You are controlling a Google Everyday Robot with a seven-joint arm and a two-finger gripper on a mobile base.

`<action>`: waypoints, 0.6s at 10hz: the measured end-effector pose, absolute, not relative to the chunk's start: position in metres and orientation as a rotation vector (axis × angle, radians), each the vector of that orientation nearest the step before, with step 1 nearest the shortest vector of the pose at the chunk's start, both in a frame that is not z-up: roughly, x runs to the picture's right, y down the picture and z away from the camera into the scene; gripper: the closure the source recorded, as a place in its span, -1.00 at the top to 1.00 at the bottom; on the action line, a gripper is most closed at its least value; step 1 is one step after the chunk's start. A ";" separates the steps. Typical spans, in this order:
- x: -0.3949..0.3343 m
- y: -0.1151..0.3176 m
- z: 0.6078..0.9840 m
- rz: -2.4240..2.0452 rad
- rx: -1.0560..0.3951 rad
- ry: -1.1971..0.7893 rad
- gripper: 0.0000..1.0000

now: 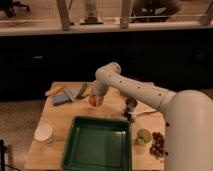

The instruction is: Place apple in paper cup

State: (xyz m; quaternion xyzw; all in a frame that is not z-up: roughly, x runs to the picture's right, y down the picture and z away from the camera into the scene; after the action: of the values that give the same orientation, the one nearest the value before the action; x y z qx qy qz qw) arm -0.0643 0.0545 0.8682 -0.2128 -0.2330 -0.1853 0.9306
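Gripper (96, 96) hangs at the end of the white arm (135, 89) over the far half of the wooden table (60, 119), left of its middle and not far from the far edge. How wide it stands, and whether it actually has hold of anything, cannot be told from this view. The apple (93, 101), small and red-orange, sits right at the gripper's tip, touching it or nearly so; whether the fruit rests on the wood or is lifted off it is unclear.

The paper cup (44, 133), short, wide and white, stands well apart from the apple, close to the left edge and toward the near-left corner.

Right of the paper cup, a green tray (80, 150) fills the middle of the near edge. A blue flat piece (61, 98), a yellow item (54, 90) and a green item (81, 91) lie by the far-left corner, just beside the apple. A shiny metal cup (131, 104) stands right of the table's middle. A light-green cup (143, 136) and a dark red grape bunch (158, 143) sit near the right edge, toward the near-right corner.
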 end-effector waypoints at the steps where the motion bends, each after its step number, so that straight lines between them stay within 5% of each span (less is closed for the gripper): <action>1: -0.068 0.053 0.866 -0.392 -0.429 -0.486 -1.00; 6: -0.089 0.042 0.853 -0.452 -0.395 -0.518 -1.00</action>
State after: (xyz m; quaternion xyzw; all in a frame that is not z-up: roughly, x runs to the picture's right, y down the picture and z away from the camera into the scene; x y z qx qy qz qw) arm -0.0886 0.0418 0.8530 -0.1925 -0.2521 -0.2202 0.9224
